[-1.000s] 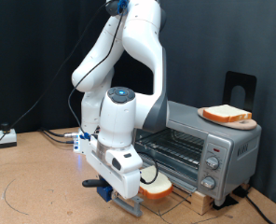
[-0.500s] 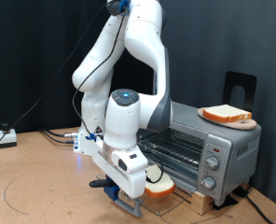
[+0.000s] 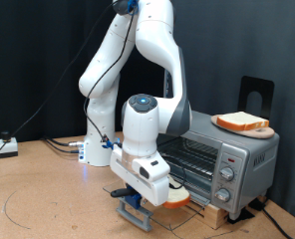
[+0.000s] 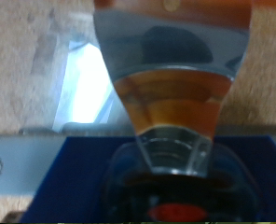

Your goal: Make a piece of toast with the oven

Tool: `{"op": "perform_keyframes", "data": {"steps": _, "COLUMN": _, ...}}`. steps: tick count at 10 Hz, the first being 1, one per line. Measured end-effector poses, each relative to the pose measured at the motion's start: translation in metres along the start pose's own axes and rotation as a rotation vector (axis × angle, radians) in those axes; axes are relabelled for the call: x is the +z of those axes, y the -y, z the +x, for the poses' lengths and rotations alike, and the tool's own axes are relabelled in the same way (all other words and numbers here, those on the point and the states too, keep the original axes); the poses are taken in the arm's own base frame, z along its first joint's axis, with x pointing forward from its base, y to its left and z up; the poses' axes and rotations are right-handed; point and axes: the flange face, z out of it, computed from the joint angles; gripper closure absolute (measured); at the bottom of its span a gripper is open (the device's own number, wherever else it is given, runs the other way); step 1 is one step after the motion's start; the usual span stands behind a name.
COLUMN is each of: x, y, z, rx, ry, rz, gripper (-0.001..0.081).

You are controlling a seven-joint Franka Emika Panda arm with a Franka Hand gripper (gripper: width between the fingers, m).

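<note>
Two bread slices in the exterior view: one piece of toast [image 3: 176, 197] low in front of the oven [image 3: 219, 159], right at the end effector [image 3: 167, 198], apparently pushed along by the spatula gripped there, though not clear enough to be sure; the other slice [image 3: 241, 121] lying flat on a wooden board [image 3: 259, 130] atop the oven's roof, toward the exterior view's right. Oven door [image 3: 187, 195] dropped open, wire rack [image 3: 190, 155] visible inside, round knobs [image 3: 225, 175] stacked down the front panel at the right. White arm bent low, wrist housing just before the open oven mouth, above the brown tabletop [image 3: 48, 199]. Blue block [image 3: 133, 205] under the hand, attached to it. Wrist view blurred: tan-orange wedge [image 4: 171, 103] filling the centre, a blue surface [image 4: 73, 177] below, speckled tabletop on both sides.
</note>
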Motion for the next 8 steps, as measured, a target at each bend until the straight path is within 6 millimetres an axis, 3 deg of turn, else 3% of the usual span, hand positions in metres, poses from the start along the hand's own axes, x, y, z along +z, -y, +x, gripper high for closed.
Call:
{"op": "perform_keyframes", "data": {"steps": 4, "x": -0.001, "y": 0.010, "z": 0.016, "rx": 0.025, "ry": -0.011, "rz": 0.004, "gripper": 0.0410}}
{"op": "perform_keyframes", "data": {"steps": 8, "x": -0.002, "y": -0.001, "z": 0.002, "rx": 0.116, "ry": -0.115, "rz": -0.021, "gripper": 0.0410}}
